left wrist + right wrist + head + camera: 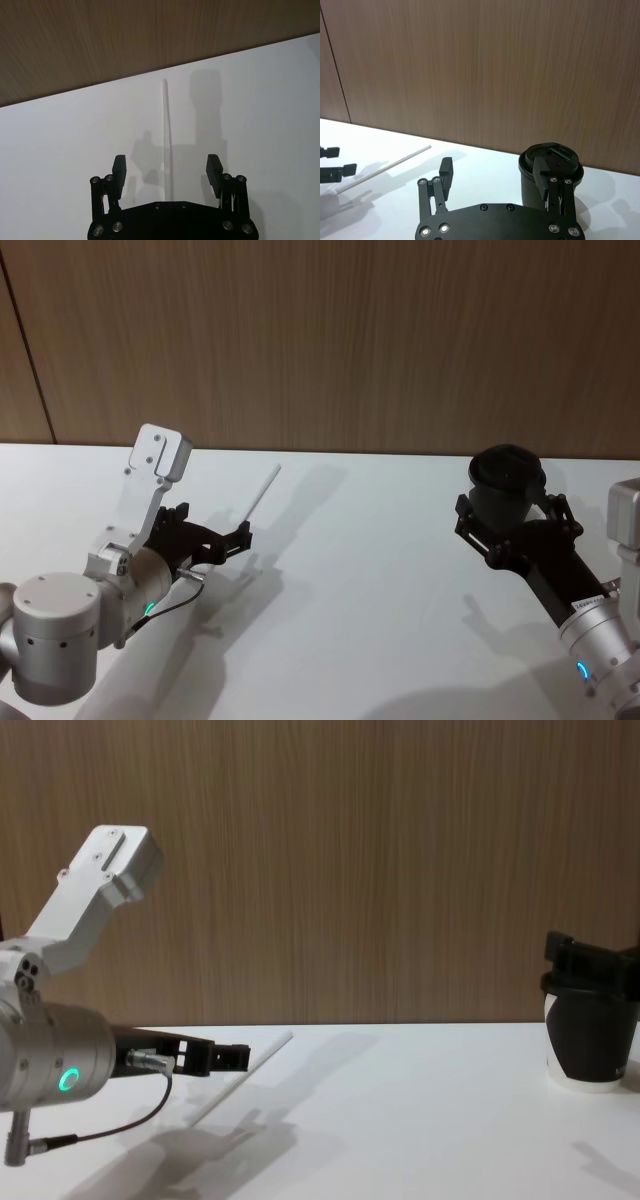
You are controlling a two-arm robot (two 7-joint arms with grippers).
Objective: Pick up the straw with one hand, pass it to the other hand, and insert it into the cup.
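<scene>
White table (380, 580), wood-panelled wall (320, 340) behind. Straw (262, 492) lies on table, long axis toward 1 o'clock, between spread fingers of left gripper (166, 162); right gripper (492, 164) spread at cup (505, 480).

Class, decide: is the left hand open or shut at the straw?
Open: the left hand has fingers wide apart, the straw lying untouched between them.
</scene>
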